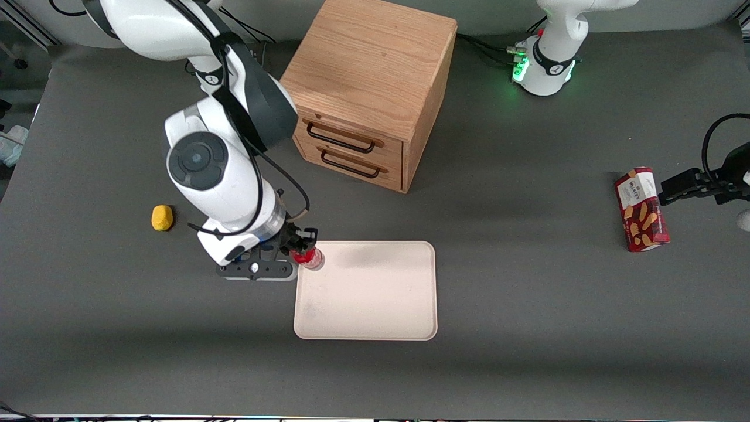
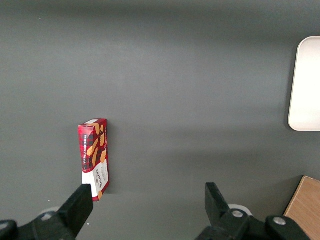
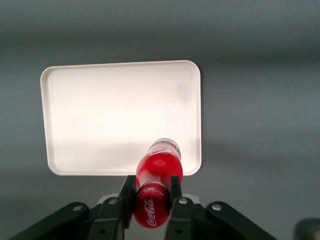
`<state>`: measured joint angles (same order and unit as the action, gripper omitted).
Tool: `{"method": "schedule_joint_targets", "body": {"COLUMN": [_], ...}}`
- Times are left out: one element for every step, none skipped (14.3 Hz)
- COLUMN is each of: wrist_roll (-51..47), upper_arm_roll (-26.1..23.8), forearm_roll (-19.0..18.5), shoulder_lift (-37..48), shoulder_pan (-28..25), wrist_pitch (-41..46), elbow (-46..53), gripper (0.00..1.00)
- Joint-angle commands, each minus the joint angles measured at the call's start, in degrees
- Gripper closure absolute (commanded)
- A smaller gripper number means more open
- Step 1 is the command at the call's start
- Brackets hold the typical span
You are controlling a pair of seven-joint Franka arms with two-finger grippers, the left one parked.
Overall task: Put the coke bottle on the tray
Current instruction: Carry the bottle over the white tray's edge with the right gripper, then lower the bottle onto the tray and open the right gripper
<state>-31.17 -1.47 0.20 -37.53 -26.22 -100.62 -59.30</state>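
Observation:
The coke bottle (image 1: 309,257) is small and red with a clear base. My right gripper (image 1: 297,253) is shut on it near its cap and holds it above the tray's corner that lies toward the working arm's end and farther from the front camera. In the right wrist view the bottle (image 3: 156,185) sits clamped between the two black fingers (image 3: 126,192), with its clear base over the tray's rim. The tray (image 1: 369,293) is flat, cream-beige, with rounded corners and nothing lying on it; it also shows in the right wrist view (image 3: 110,115).
A wooden drawer cabinet (image 1: 369,88) stands farther from the front camera than the tray. A yellow lump (image 1: 162,217) lies toward the working arm's end. A red snack box (image 1: 641,209) lies toward the parked arm's end, also in the left wrist view (image 2: 94,157).

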Motion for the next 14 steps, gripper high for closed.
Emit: {"method": "schedule_joint_targets", "body": {"wrist_roll": [-0.6, -0.6, -0.6, -0.6, -0.6, -0.6, -0.6, -0.6, -0.5, -0.3, -0.2, -0.3, -0.3, -0.3], "upper_arm_roll": [0.2, 0.2, 0.5, 0.7, 0.8, 0.8, 0.8, 1.1, 1.8, 2.1, 2.3, 2.3, 2.3, 2.3], "forearm_roll": [0.4, 0.3, 0.2, 0.2, 0.2, 0.1, 0.1, 0.1, 0.0, 0.0, 0.0, -0.1, -0.5, -0.6], "shoulder_lift": [-2.9, -3.8, -4.0, -4.0, -4.0, -4.0, -4.3, -4.6, -4.9, -5.2, -5.5, -5.8, -5.9, -6.1], "shoulder_pan": [0.6, 0.6, 0.6, 0.6, 0.6, 0.6, 0.6, 0.6, 0.6, 0.6, 0.6, 0.6, 0.6, 0.6], "wrist_pitch": [-3.6, -4.8, -6.6, -8.5, -10.4, -12.0, -13.0, -13.5, -13.9, -14.2, -14.3, -14.8, -15.4, -15.7], "elbow": [0.7, 0.1, -1.0, -2.5, -4.3, -5.5, -6.3, -6.7, -6.7, -6.8, -6.9, -7.0, -7.1, -7.1], "gripper": [1.00, 1.00, 1.00, 1.00, 1.00, 1.00, 1.00, 1.00, 1.00, 1.00, 1.00, 1.00, 1.00, 1.00]}}
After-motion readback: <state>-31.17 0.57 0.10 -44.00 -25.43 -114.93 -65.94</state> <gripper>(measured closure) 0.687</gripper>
